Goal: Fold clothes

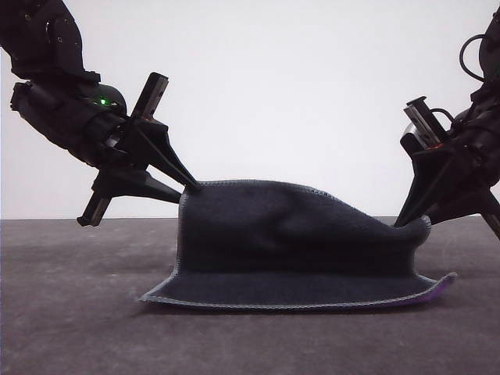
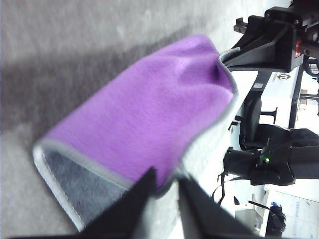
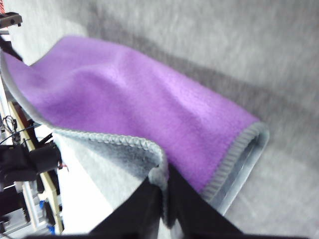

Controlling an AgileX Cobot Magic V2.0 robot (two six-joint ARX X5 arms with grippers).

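The cloth (image 1: pixel 289 250) hangs over the table, dark grey face toward the front view, its lower edge resting on the surface with a sliver of purple at the right corner. My left gripper (image 1: pixel 192 187) is shut on the cloth's upper left corner. My right gripper (image 1: pixel 408 222) is shut on its upper right corner, held lower than the left one. In the left wrist view the purple face (image 2: pixel 149 104) stretches away from my left gripper (image 2: pixel 167 186) toward the right arm. In the right wrist view the purple face (image 3: pixel 134 99) spreads out from my right gripper (image 3: pixel 162 181), with light grey edging.
A dark grey table top (image 1: pixel 70 312) runs across the front view under a plain white backdrop. Office clutter and a chair (image 2: pixel 259 129) lie beyond the table edge in the left wrist view.
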